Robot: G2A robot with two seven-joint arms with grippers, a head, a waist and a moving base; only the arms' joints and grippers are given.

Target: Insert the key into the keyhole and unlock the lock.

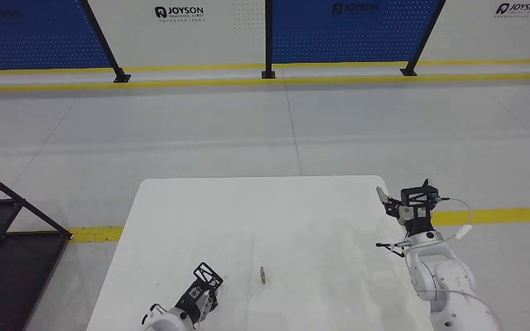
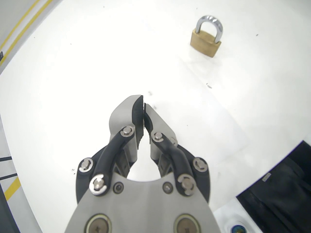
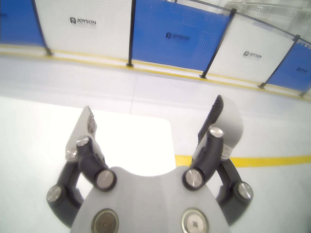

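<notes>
Padlock (image 1: 262, 275) stood upright, lower middle of the top view, just frame-right of the clenched left gripper (image 2: 143, 103). The right gripper (image 3: 153, 107) gaped wide, well apart at the table's right edge.

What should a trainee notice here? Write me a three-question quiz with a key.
1. True or false: the left claw is shut on the padlock.
2. Which claw is open? A left, B right, C both.
3. Fill in: the padlock stands on the white ____.

Key:
1. False. It is shut on the key, and the padlock stands apart from it.
2. B, the right claw.
3. table.
</notes>
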